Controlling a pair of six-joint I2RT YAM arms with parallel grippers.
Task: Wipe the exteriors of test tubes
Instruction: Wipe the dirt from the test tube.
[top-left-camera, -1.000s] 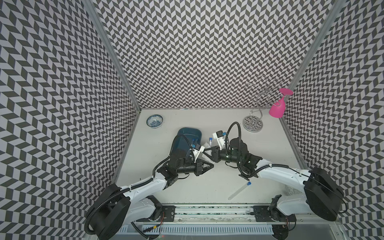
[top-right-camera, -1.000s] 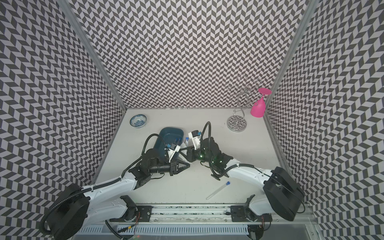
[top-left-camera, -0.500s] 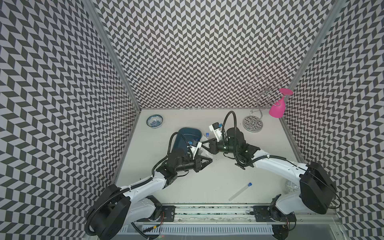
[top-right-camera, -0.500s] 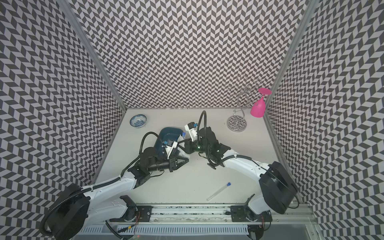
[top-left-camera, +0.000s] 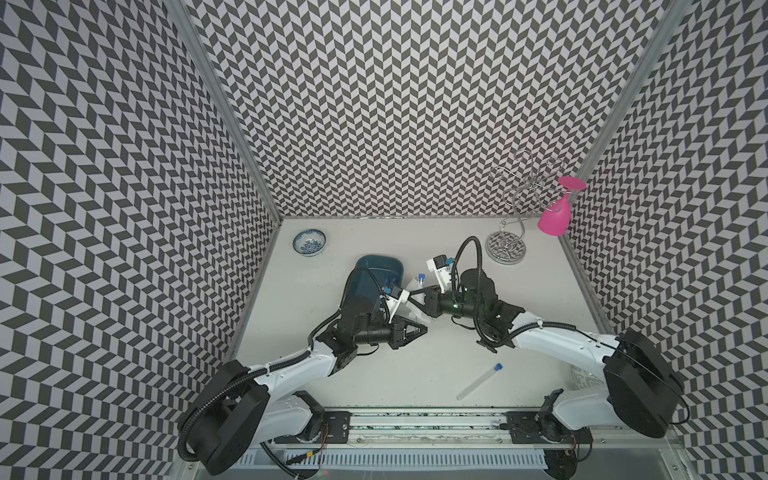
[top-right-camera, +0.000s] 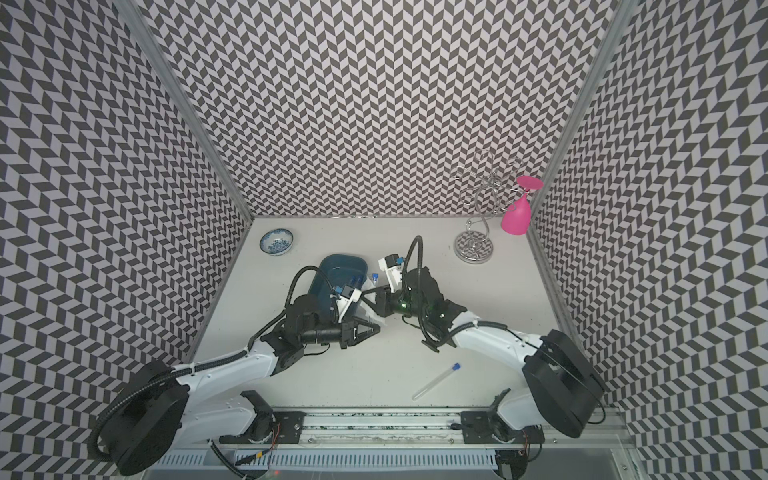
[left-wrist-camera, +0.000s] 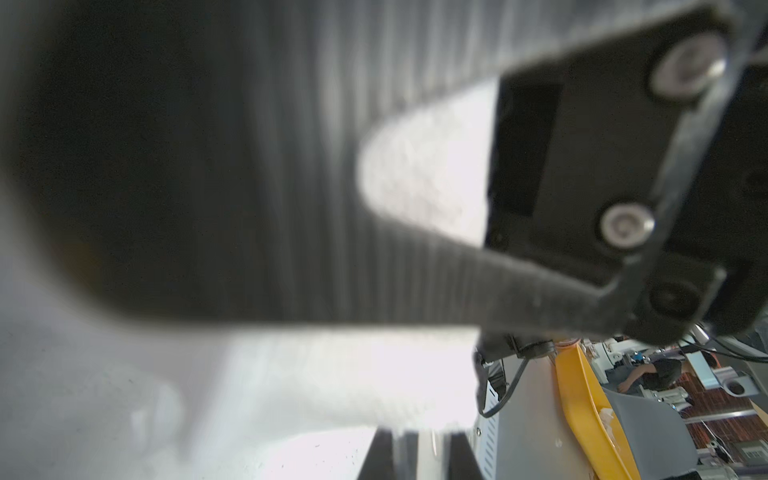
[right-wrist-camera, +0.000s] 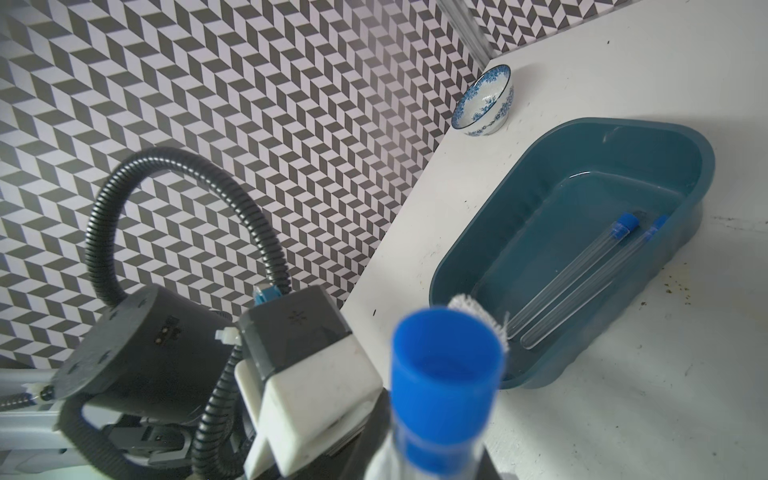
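Tube (right-wrist-camera: 444, 374) grasped below its cap by right claw (top-left-camera: 415, 296), presumably baring its wall for the cloth (right-wrist-camera: 478, 309); left claw (top-left-camera: 422, 331) clenched, on what unclear; two tubes (right-wrist-camera: 573, 272) wait in the tub (right-wrist-camera: 623, 137); fourth tube (top-left-camera: 478, 381) near the worktop's (top-left-camera: 457, 340) front edge.

Glossy white arm shells (top-left-camera: 291, 374) ran between black joint housings (top-left-camera: 636, 386). Black ribbed cable hoses (right-wrist-camera: 166, 160) fed white-and-grey camera boxes (right-wrist-camera: 307, 374) with blue plugs (right-wrist-camera: 266, 296). Left claw (top-left-camera: 424, 331) and right claw (top-left-camera: 412, 297) were black wedges.

Bare table (top-left-camera: 419, 365) near front, lone test tube (top-left-camera: 478, 382) there, basin (top-left-camera: 376, 261) behind
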